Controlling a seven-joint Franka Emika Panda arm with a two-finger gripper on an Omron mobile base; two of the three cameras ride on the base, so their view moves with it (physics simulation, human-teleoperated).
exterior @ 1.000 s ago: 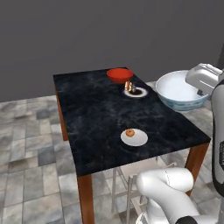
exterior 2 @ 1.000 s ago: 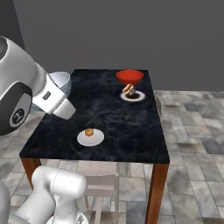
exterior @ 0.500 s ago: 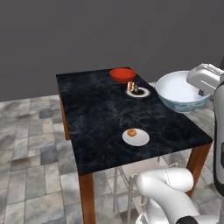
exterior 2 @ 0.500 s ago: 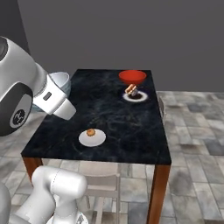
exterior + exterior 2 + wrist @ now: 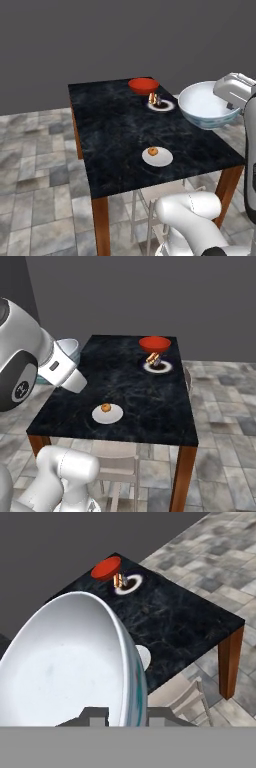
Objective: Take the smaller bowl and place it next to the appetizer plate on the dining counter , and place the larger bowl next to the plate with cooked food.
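My gripper (image 5: 127,714) is shut on the rim of the larger bowl (image 5: 65,662), white inside with a blue pattern outside. I hold it in the air off the right edge of the dining counter (image 5: 115,130); the bowl (image 5: 205,106) hangs beside the hand (image 5: 234,88). The smaller red bowl (image 5: 143,85) sits at the counter's far end, right behind the dark-rimmed appetizer plate. The white plate (image 5: 157,156) with cooked food, an orange morsel, lies near the front edge. In the hand view the held bowl partly hides that plate (image 5: 143,657).
A pale wooden chair (image 5: 150,195) is tucked under the counter's near end. Grey tiled floor surrounds the counter (image 5: 140,396), and a dark wall stands behind it. My arm (image 5: 30,366) covers the counter's left side in the right base view.
Both base views have shifted slightly, so the base has moved relative to the counter. The bowl stays gripped in the same pose beside the hand.
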